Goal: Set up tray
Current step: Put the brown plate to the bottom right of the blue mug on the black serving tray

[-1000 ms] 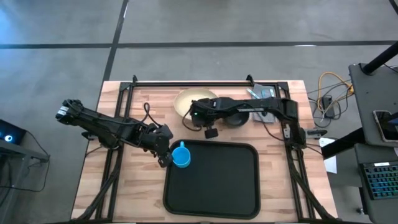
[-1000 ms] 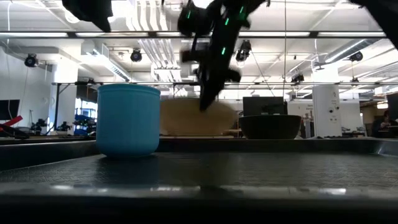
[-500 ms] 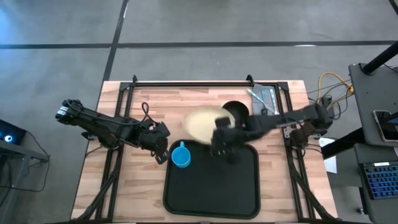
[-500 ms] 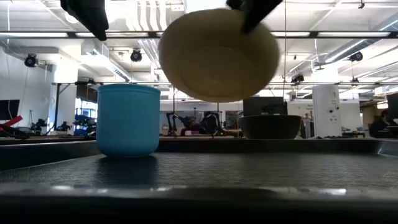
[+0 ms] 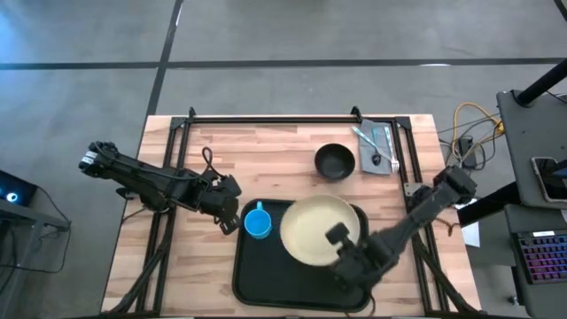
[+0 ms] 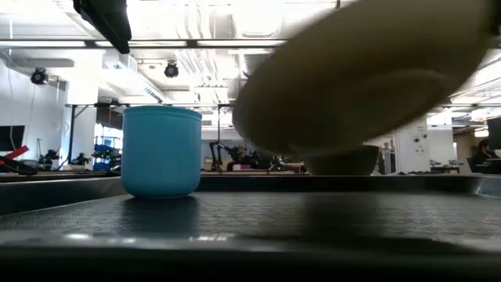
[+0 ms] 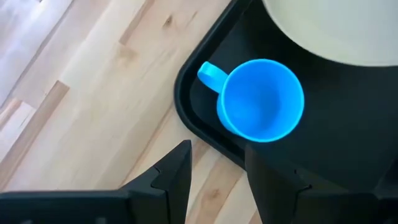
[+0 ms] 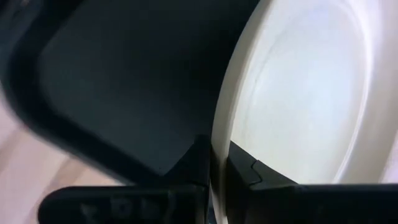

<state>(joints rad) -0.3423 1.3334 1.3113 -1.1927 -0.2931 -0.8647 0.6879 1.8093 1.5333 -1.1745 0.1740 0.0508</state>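
The black tray (image 5: 266,276) lies at the table's near middle. A blue cup (image 5: 258,222) stands upright on its far left corner; it also shows in the low view (image 6: 161,150) and the left wrist view (image 7: 261,99). A cream plate (image 5: 312,229) hovers over the tray's far half, held by my right gripper (image 5: 340,243). My left gripper (image 5: 234,221) is open just left of the cup, above the tray's left rim (image 7: 186,106), touching nothing. My right gripper (image 8: 217,165) pinches the plate's rim (image 8: 219,134) between its two fingers, one on the upper face and one underneath. It comes from the table's near right, slanting across the tray. The plate (image 6: 368,78) is lifted clear of the tray and tilted.
A black bowl (image 5: 335,161) stands on the wood beyond the tray. A grey napkin with cutlery (image 5: 376,144) lies at the far right corner. The tray's near half (image 5: 283,288) is bare. Metal frame rails run along the table's far and side edges.
My right gripper has carried the plate from the far side of the table, beside the bowl, toward the near edge. The plate now hangs over the tray, much closer to the low camera and lower than half a second ago.
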